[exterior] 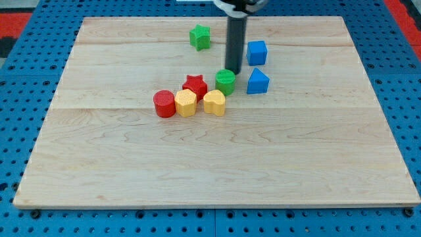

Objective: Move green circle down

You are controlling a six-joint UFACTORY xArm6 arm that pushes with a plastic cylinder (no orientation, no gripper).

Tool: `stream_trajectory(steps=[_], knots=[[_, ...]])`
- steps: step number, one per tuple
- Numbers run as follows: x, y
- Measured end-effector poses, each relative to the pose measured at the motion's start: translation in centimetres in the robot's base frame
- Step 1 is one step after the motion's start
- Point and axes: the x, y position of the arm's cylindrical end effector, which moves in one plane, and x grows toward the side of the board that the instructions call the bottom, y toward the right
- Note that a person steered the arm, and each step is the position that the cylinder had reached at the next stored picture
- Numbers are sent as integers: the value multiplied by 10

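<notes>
The green circle (pixel 225 81) is a short green cylinder near the board's middle, a little above centre. My tip (pixel 235 70) is the lower end of the dark rod, and it stands just above and slightly right of the green circle, touching or almost touching its top edge. A red star (pixel 195 85) lies just left of the green circle. A yellow heart (pixel 214 103) lies just below and left of it.
A yellow hexagon (pixel 185 103) and a red cylinder (pixel 164 104) line up left of the yellow heart. A blue triangle-like block (pixel 257 81) and a blue cube (pixel 256 52) lie right of the rod. A green star (pixel 200 37) lies near the top. All rest on the wooden board (pixel 217 171).
</notes>
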Motion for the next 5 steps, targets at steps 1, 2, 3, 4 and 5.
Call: stream_trajectory(steps=[1, 2, 3, 4, 5], knots=[[33, -25], [76, 13], [104, 60], [113, 47], [73, 37]])
